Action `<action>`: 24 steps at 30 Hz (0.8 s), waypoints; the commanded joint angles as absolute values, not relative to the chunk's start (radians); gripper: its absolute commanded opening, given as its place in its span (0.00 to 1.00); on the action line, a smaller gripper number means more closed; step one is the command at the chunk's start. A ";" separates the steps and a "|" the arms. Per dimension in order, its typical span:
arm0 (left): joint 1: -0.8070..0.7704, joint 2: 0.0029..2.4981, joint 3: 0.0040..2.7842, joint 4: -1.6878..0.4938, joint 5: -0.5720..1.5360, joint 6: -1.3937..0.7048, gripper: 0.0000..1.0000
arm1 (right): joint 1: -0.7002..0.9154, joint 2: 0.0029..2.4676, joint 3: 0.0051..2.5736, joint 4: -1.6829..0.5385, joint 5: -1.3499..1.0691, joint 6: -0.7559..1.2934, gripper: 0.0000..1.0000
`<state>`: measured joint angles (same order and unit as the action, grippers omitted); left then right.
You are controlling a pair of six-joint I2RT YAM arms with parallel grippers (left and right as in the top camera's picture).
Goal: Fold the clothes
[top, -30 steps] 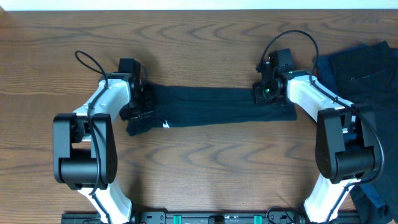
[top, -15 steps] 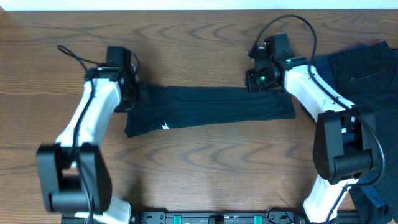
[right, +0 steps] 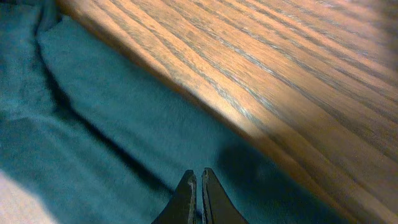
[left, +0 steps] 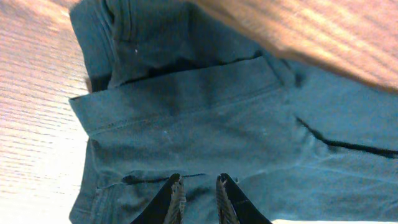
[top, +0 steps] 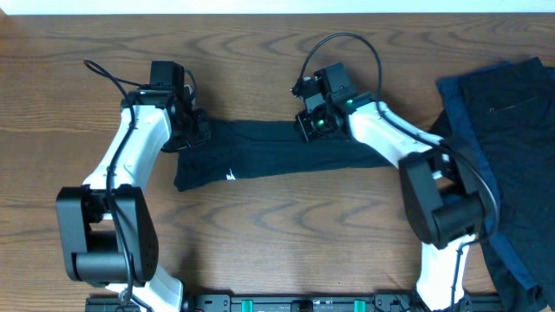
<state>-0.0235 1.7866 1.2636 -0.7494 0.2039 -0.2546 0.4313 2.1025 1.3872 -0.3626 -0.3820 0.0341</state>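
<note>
Now both grippers sit at the far edge of the long dark T-shirt (top: 286,152).
The right gripper (right: 198,175) is squeezed tight near the middle. The left gripper (left: 199,183) has fingers a little apart over the left end; they pinch no cloth. Wide table (top: 277,52) wood shows around it, with more clothes (top: 507,113) at the right edge.

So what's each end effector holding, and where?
Left end effector: holding nothing, just above the dark T-shirt at its left end. Right end effector: shut at its top edge, mid-length; grip unclear.
</note>
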 commanded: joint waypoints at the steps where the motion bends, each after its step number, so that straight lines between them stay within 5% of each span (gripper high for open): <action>1: -0.026 1.808 1.259 -0.750 0.210 -0.245 0.20 | 0.442 2.147 1.399 -0.331 -0.394 0.078 0.04; 22: -0.026 1.811 1.251 -0.746 0.210 -0.245 0.22 | 0.410 2.147 1.485 -0.574 -0.644 0.124 0.03; 24: -0.026 1.811 1.251 -0.746 0.210 -0.245 0.38 | 0.404 2.147 1.507 -0.641 -0.641 0.105 0.03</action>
<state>-0.0235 1.7992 1.2629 -0.7464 0.2043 -0.2504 0.4236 2.1445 1.4643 -0.6102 -0.5976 0.1211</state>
